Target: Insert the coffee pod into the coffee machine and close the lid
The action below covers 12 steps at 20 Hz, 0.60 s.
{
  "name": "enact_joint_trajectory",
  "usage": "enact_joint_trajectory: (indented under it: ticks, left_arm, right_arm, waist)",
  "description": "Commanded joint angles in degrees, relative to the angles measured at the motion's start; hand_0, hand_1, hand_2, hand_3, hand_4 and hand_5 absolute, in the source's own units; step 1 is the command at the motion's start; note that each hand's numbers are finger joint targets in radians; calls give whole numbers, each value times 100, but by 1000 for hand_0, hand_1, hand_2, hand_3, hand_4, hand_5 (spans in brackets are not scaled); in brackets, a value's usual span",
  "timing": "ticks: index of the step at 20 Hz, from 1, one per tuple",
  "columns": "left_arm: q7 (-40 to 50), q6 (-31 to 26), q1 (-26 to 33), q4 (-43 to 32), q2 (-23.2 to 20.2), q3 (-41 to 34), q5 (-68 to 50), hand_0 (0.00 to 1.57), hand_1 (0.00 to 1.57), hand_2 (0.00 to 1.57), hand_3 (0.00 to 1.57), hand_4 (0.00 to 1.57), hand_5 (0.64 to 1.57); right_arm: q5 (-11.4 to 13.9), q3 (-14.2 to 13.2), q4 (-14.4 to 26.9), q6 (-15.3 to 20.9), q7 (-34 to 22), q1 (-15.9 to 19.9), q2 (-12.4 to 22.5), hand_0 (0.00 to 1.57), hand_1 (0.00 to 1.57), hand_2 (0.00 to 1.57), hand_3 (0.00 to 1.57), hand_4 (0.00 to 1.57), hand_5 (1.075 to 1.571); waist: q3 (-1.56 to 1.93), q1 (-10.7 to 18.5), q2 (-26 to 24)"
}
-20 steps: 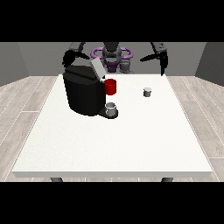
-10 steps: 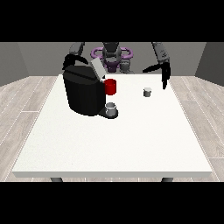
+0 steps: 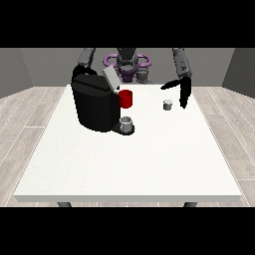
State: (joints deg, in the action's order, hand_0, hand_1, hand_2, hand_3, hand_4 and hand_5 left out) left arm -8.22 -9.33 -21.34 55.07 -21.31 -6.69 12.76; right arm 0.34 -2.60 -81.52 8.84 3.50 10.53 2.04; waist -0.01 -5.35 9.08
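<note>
A black coffee machine (image 3: 94, 106) stands on the white table (image 3: 129, 159) at the view's left, its grey lid (image 3: 110, 78) tilted up. A red part (image 3: 126, 98) sticks out of its front above a grey cup (image 3: 127, 122) on its tray. A small grey coffee pod (image 3: 168, 104) sits on the table to the right. The hand at the view's right (image 3: 182, 90) hangs just right of and above the pod, fingers straight and pointing down, thumb stretched out to the left over the pod. The other hand is partly hidden behind the machine.
The robot's torso (image 3: 127, 63) with purple rings stands behind the table's far edge. The table's near half holds no objects. Wooden floor surrounds the table.
The hand at the view's right has come down and forward from near the table's far edge to just beside the pod. The machine, cup and pod have not moved.
</note>
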Motion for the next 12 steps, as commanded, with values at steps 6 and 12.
enact_joint_trajectory:
  ticks: [6, 12]
  left_arm:
    - [154, 417, -375, -873, 200, 132, 632, 695, 695, 778, 429, 0, 1571]
    - [-245, 391, -473, -1346, -341, 221, 1107, 580, 580, 719, 472, 0, 1571]
  right_arm:
    - [-49, -77, 177, -79, -341, 76, 136, 0, 0, 0, 0, 427, 1571]
    - [24, 1, 164, 6, -163, 66, 34, 0, 0, 0, 0, 453, 1571]
  waist:
    - [1, -59, -341]
    - [0, -154, -74]
